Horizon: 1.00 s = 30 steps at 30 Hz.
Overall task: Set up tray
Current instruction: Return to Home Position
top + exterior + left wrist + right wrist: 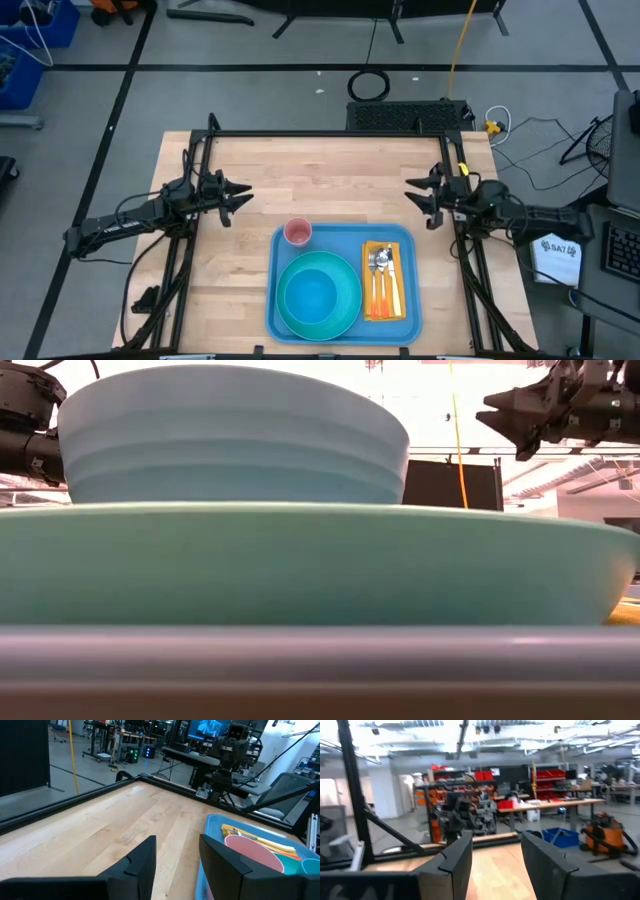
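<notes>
Overhead, cutlery (383,275) on tray (335,238); low, plate (300,565) hides it.

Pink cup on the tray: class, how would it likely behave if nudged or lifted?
The pink cup looks like small plastic, so probably light. Standing upright on the smooth tray, it may slide or tip when nudged. Being round, it would likely roll once tipped.

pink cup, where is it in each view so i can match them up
High view: small pink plastic cup in the upper-left corner of the large light-blue plastic tray, above the round teal plate.
Low view: not visible; the plate blocks it.
Left wrist view: lower right, inside the tray.
Right wrist view: not in it.
Shared landmark: the tray's corner rim.
</notes>
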Available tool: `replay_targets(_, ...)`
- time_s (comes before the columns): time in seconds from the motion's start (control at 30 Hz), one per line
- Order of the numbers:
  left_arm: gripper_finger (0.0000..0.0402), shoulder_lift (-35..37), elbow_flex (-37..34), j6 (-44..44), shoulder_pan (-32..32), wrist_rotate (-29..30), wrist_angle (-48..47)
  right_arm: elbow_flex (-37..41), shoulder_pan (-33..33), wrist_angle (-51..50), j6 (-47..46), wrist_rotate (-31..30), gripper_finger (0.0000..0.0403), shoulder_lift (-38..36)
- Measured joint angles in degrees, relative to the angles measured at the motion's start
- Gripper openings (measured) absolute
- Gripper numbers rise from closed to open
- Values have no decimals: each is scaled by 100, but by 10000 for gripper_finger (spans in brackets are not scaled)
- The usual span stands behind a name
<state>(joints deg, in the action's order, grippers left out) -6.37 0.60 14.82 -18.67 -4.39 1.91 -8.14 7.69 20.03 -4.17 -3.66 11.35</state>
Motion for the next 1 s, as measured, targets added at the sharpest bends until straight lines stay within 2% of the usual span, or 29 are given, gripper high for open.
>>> replay_targets(0.13, 152, 1, 1, 0, -1, 1, 0, 0, 323, -378, -97, 263, 160, -313)
replay_targets(0.4, 152, 0, 0, -1, -1, 1, 2, 0, 622, -1349, -109, -95, 159, -1134)
replay_targets(0.6, 152, 1, 0, -1, 1, -2, -1, 275, 622, -1290, -33, -107, 155, -1128)
replay_targets(0.73, 152, 0, 0, -1, -1, -1, -9, 710, 622, -519, -108, -109, 148, -1128)
replay_targets(1.0, 152, 2, 2, -1, 0, -2, -4, 704, 622, -474, 67, -257, 136, -1118)
